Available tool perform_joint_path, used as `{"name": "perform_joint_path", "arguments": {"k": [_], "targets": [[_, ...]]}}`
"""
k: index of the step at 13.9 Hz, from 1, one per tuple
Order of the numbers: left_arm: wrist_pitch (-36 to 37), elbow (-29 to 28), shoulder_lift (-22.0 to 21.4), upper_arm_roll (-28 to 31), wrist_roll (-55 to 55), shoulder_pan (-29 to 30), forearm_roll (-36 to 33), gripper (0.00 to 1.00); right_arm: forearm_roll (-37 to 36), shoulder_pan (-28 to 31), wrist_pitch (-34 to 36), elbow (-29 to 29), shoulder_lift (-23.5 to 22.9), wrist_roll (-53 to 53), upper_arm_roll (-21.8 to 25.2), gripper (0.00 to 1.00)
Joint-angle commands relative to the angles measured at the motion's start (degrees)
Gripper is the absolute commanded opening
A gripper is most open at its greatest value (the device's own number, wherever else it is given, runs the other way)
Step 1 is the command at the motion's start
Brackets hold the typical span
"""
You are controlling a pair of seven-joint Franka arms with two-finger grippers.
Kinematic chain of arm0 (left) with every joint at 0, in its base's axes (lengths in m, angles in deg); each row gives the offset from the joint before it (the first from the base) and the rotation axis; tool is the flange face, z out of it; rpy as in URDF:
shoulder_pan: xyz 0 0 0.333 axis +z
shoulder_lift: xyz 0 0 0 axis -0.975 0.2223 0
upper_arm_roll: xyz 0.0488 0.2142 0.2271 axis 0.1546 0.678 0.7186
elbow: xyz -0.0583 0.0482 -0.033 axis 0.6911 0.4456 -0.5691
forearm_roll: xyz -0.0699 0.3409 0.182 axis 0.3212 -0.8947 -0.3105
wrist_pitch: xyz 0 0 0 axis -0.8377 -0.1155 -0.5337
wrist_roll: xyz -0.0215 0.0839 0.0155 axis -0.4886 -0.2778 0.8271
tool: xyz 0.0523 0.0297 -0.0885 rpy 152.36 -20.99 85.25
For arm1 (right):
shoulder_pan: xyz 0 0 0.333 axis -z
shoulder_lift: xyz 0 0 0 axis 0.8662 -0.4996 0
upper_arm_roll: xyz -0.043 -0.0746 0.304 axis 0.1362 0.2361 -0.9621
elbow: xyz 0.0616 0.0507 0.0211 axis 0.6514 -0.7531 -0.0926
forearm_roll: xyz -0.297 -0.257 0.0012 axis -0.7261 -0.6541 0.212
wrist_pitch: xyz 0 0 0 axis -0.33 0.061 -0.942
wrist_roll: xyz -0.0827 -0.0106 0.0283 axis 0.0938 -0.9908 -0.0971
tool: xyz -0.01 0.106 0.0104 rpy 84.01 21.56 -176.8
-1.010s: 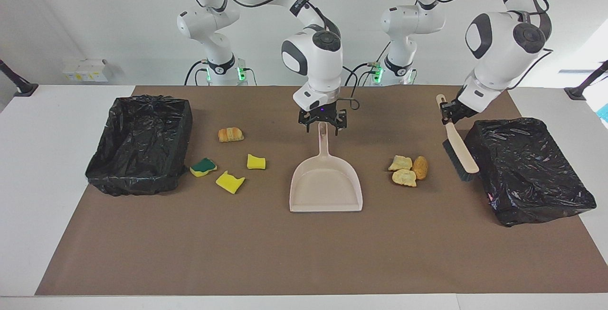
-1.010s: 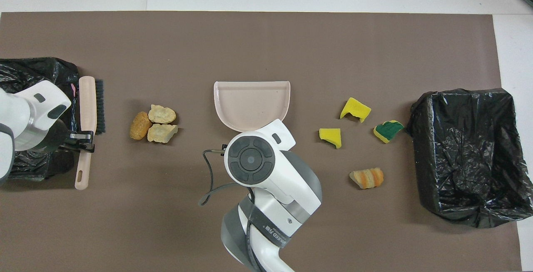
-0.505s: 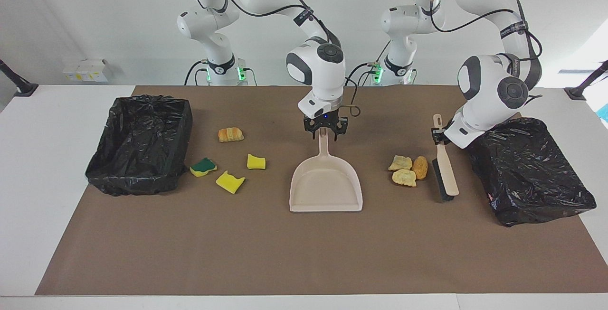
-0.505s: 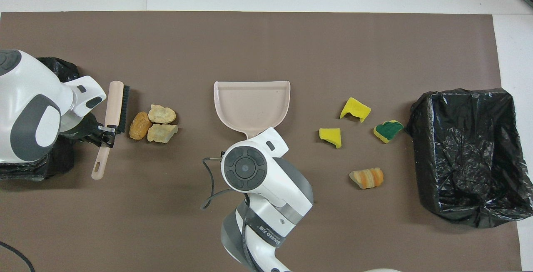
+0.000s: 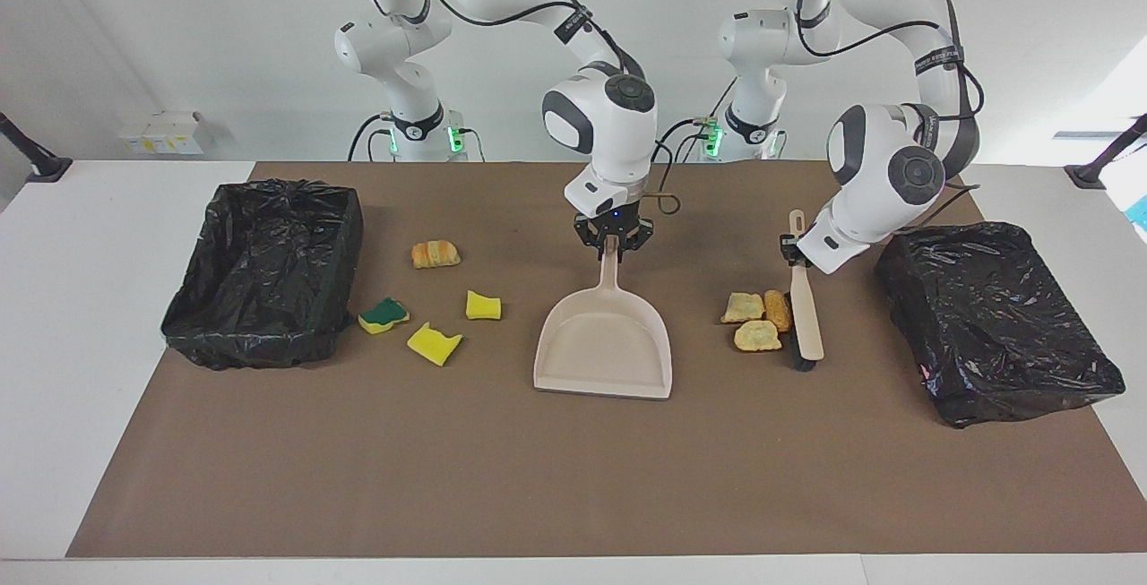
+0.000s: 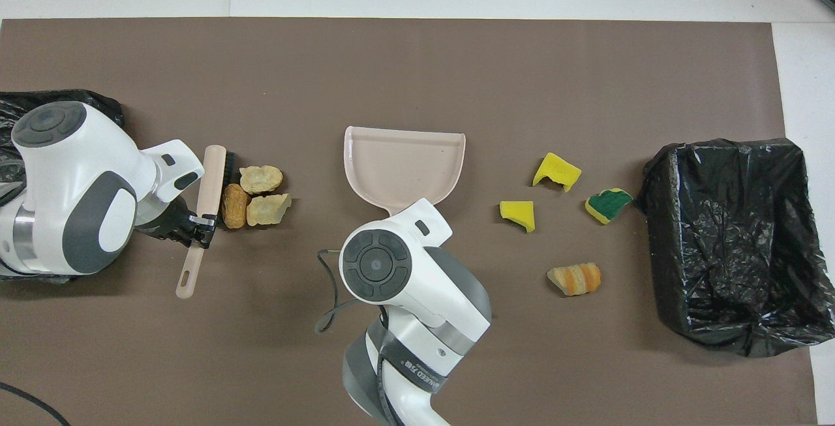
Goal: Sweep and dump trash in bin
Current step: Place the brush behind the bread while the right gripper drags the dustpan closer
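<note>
My right gripper [image 5: 614,242] is shut on the handle of the beige dustpan [image 5: 605,348] [image 6: 404,165], which lies mid-table with its mouth facing away from the robots. My left gripper [image 5: 794,251] [image 6: 203,229] is shut on the handle of the beige hand brush [image 5: 804,316] [image 6: 212,175]. The bristles press against three golden-brown bread chunks of trash [image 5: 757,321] [image 6: 258,194]. More trash lies toward the right arm's end: two yellow sponge pieces [image 5: 483,305] [image 5: 434,343], a green-sided one [image 5: 383,315] and a bread roll [image 5: 435,253]. The overhead view hides my right gripper under its wrist.
A black-lined bin [image 5: 251,334] [image 6: 730,145] stands at the right arm's end, close to the green-sided sponge. A second black-lined bin [image 5: 1013,379] stands at the left arm's end, partly under my left arm in the overhead view. A brown mat [image 5: 573,477] covers the table.
My right gripper came down and closed on the dustpan handle, and the pan shifted slightly. My left arm lowered the brush and swept it toward the middle, pushing the three bread chunks along.
</note>
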Motion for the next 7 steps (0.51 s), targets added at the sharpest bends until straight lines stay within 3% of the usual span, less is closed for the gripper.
{"name": "perform_joint_path", "arguments": {"k": [1, 7], "targets": [[-1.3, -2.1, -2.4, 0.7, 5.5, -0.7, 4.5, 0.00, -0.9, 3.2, 3.6, -0.1, 4.1, 6.8, -0.1, 0.00], [-0.5, -1.1, -2.4, 1.0, 6.0, 1.5, 4.1, 0.00, -0.4, 11.1, 12.5, -0.7, 8.3, 45.0, -0.1, 0.00]]}}
